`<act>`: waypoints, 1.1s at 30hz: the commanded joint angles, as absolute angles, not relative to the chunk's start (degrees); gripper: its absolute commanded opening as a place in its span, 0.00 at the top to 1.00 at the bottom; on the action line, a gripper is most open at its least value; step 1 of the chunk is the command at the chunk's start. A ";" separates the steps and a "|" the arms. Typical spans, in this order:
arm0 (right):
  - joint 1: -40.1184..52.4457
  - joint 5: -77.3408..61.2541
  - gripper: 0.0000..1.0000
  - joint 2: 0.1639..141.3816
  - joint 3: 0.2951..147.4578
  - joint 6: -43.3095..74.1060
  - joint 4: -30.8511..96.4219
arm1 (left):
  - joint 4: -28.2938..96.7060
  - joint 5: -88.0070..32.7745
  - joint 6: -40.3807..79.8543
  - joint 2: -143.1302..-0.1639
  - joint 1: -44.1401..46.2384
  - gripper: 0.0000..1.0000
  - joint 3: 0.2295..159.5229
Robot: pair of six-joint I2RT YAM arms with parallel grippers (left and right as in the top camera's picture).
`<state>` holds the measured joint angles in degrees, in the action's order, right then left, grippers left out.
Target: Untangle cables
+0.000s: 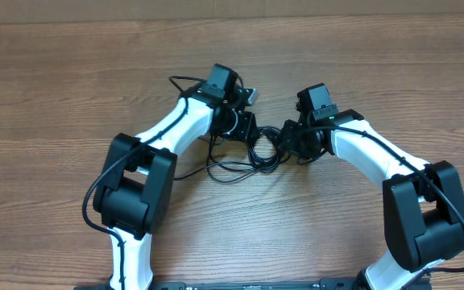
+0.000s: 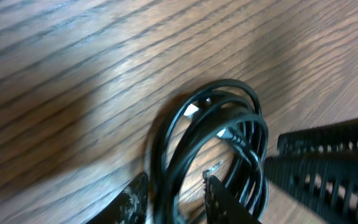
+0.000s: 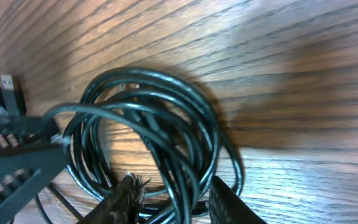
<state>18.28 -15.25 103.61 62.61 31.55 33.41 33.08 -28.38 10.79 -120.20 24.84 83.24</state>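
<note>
Left claw (image 2: 176, 202) is narrowed onto strands of the black cable coil (image 2: 222, 84), which loops out beyond its tips. Right claw (image 3: 176, 202) straddles the coil's opposite side likewise (presumably to pull the loops apart).

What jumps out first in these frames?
A tangled coil of thin black cables sits mid-table, where the left tool and right tool meet from either side. The wrist views show each tool straddling several strands of it, low over the wood-grain table.
</note>
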 commanded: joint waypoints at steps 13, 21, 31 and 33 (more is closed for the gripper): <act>21.39 -11.40 0.74 102.76 61.80 26.41 31.94 | 31.42 -22.90 12.49 -122.52 26.28 0.80 82.78; 21.39 -11.60 0.75 102.76 58.87 26.41 27.62 | 31.33 -22.94 12.47 -122.52 26.28 0.71 82.74; 21.43 -11.57 0.84 102.76 58.81 22.17 27.03 | 31.03 -23.81 12.43 -122.52 26.30 0.79 82.74; 21.43 -11.60 0.87 102.78 58.61 21.98 26.68 | 31.00 -23.79 12.40 -122.52 26.28 0.79 82.74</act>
<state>21.10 -11.94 103.61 59.11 23.59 27.38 31.27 -23.51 12.08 -121.86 26.28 83.18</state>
